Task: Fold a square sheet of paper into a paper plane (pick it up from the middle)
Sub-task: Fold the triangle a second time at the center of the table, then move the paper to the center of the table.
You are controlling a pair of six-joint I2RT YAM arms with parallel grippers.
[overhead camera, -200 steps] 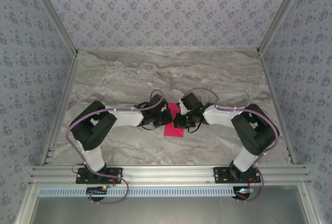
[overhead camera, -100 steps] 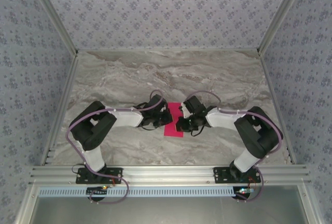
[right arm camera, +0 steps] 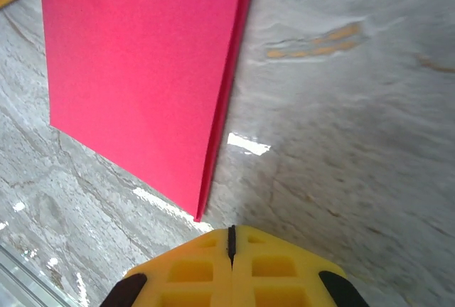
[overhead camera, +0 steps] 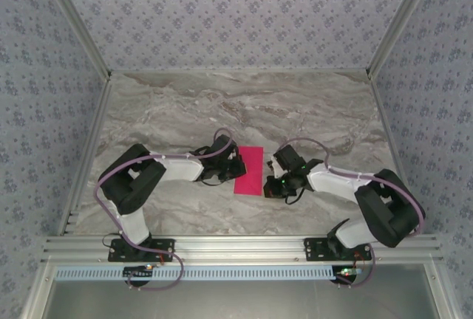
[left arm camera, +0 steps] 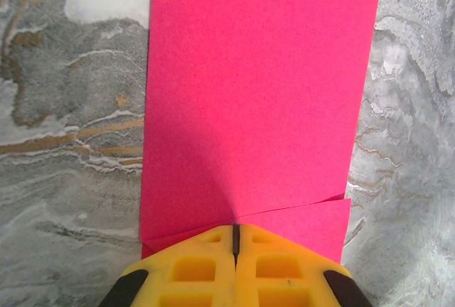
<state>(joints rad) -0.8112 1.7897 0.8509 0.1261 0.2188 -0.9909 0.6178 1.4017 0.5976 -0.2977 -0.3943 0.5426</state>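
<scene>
Pink folded paper [left arm camera: 256,87], closed L claw [left arm camera: 234,234] at edge.

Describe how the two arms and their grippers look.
The left arm and right arm have bulky black joints, white link shells and black bases, with a lilac cable running along each. The left gripper and right gripper have yellow fingers moulded with square recesses, edged in black.

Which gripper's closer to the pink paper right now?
Left. The left gripper, shut, has its tips over the pink paper's edge. The right gripper, also shut, sits just off the paper's corner, over the table.
</scene>
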